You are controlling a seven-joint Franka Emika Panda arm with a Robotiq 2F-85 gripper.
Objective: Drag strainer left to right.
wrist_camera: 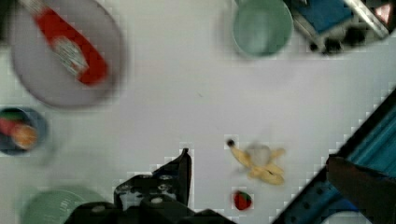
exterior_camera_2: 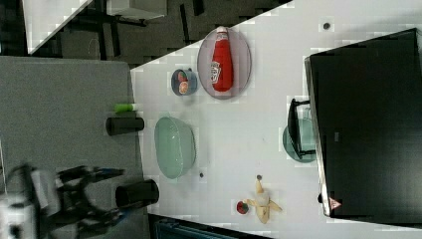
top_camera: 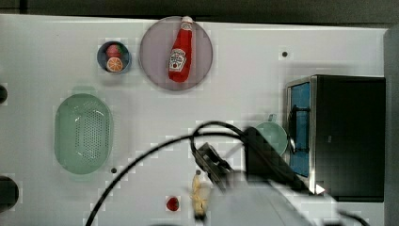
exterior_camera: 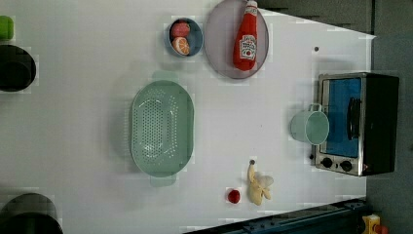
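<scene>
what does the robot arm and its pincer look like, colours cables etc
In the top view the arm is a pale grey-white body ending in a black wrist block, with a black cable looping off it across the white table. In the wrist view the pincer is black, angular, with small silvery screw heads. No markings are readable.

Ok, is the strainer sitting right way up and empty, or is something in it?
Upright and empty: the strainer rests on the table with its hollow facing up, its perforated centre panel bare.
</scene>
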